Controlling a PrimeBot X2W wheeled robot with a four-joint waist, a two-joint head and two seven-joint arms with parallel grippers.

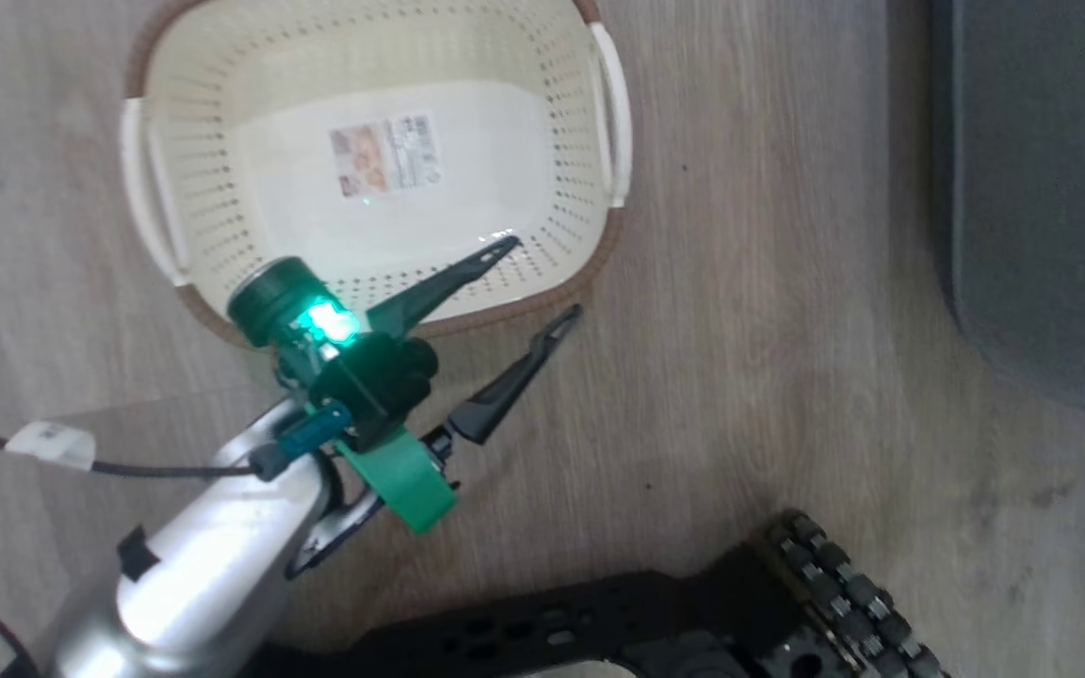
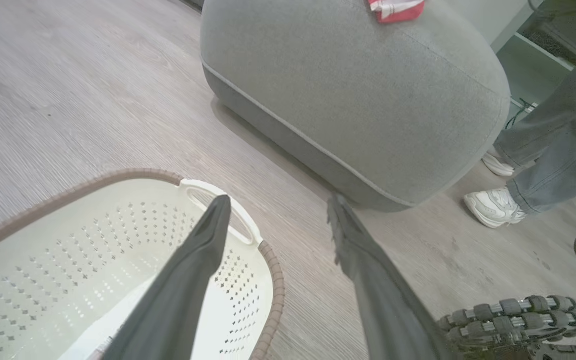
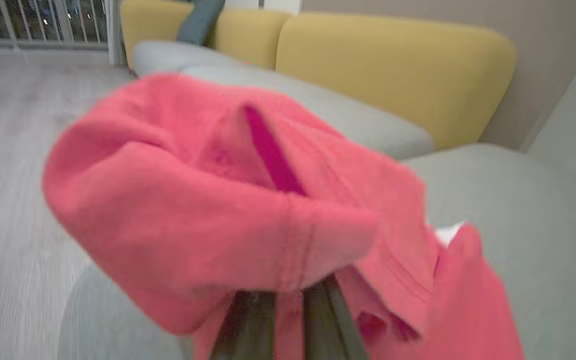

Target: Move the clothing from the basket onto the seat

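Note:
The cream perforated basket (image 1: 222, 169) stands on the wood floor, holding nothing but the label (image 1: 385, 153) on its bottom. My left gripper (image 1: 544, 277) hangs open over its near right rim, one finger above the inside and one above the floor; the left wrist view shows the basket (image 2: 68, 250) below the spread, bare fingers (image 2: 203, 250). My right gripper (image 3: 288, 325) is shut on a red garment (image 3: 208, 200) that drapes over its fingers above the grey seat (image 3: 518, 225). Another red and white garment (image 2: 395, 10) lies on top of the seat (image 2: 348, 100).
A person's legs in grey trousers (image 2: 563, 145) and white shoes (image 2: 495, 205) stand beside the seat. My dark base with roller wheels (image 1: 834, 593) is at the bottom. A yellow sofa (image 3: 393, 65) stands behind the seat. The seat's edge (image 1: 1042, 188) shows at the right.

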